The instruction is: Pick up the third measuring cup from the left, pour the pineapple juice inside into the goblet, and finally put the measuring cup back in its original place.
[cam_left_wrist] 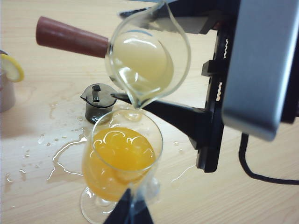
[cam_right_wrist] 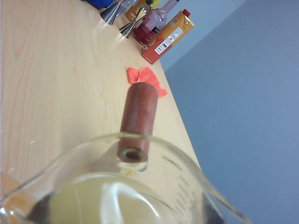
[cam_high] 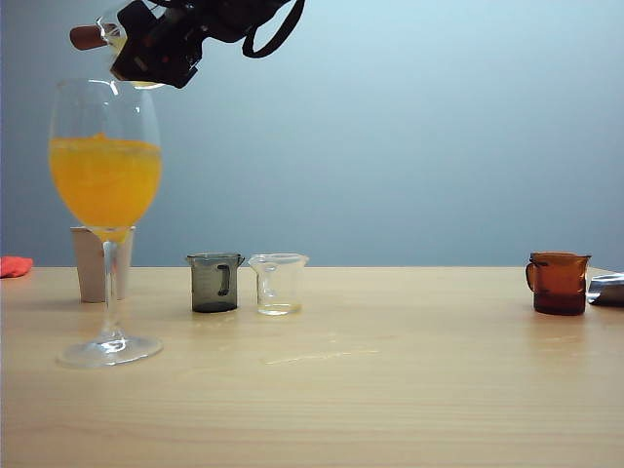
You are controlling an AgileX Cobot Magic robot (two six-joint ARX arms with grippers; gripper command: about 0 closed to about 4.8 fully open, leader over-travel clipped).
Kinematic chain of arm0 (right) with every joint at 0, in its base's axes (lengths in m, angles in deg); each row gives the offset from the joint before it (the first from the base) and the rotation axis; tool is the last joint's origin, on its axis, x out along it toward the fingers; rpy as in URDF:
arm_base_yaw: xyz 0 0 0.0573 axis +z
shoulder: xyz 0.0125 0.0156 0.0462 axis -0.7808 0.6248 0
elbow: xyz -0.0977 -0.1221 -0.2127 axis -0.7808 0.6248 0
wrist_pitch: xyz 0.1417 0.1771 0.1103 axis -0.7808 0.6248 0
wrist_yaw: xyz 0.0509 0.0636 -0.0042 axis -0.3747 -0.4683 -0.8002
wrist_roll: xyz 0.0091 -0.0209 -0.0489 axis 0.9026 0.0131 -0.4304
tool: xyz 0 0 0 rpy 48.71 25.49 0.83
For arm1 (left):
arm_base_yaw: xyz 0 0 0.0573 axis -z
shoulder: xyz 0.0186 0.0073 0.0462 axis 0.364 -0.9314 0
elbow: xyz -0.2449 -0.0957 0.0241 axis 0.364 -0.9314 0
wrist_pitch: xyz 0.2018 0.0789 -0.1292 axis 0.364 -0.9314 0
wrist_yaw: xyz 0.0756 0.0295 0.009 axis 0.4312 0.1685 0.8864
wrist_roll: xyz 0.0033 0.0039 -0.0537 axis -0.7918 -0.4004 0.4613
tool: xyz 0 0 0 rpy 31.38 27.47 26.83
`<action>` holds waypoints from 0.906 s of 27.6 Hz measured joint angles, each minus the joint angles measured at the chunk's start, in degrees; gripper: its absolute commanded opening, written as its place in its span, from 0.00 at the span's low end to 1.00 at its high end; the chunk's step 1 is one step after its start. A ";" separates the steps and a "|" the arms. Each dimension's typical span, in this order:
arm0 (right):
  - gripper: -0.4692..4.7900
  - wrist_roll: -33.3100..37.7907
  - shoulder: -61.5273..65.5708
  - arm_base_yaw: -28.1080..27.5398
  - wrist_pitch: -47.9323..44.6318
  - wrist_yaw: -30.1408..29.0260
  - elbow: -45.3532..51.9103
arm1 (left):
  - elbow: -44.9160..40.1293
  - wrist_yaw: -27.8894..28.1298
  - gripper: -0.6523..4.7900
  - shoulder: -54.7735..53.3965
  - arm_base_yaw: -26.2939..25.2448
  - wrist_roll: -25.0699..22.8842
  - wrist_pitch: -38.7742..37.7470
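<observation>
The third measuring cup [cam_high: 121,39], clear with a brown wooden handle [cam_right_wrist: 138,116], hangs tipped at the upper left of the exterior view. My right gripper [cam_high: 146,54] is shut on it. Pale yellow pineapple juice [cam_left_wrist: 140,63] lies against the cup's lower side, and its pour lip sits just over the goblet's rim. The goblet [cam_high: 105,185] stands on the table with orange drink filling much of its bowl. Outside the exterior view, my left gripper [cam_left_wrist: 131,212] shows only in its own wrist view, its dark fingertips pressed together in front of the goblet's foot.
A smoky grey cup [cam_high: 214,283] and a clear cup [cam_high: 278,283] stand mid-table, an amber cup [cam_high: 559,283] far right. A paper cup [cam_high: 90,263] stands behind the goblet. Spilled liquid [cam_left_wrist: 63,154] wets the wood beside the goblet. Cartons and bottles [cam_right_wrist: 166,37] crowd one table end.
</observation>
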 measured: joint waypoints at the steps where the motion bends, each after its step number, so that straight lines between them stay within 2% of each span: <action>1: 0.08 -1.20 0.00 0.00 0.00 0.00 0.02 | 0.00 0.00 0.11 0.00 0.00 0.02 0.00; 5: 0.08 -1.75 0.00 0.00 0.02 0.00 0.04 | 0.00 0.00 0.11 0.00 0.00 0.00 0.00; 25: 0.08 -13.38 0.00 1.38 0.00 0.35 0.04 | 0.00 0.00 0.11 0.00 0.00 0.00 -0.28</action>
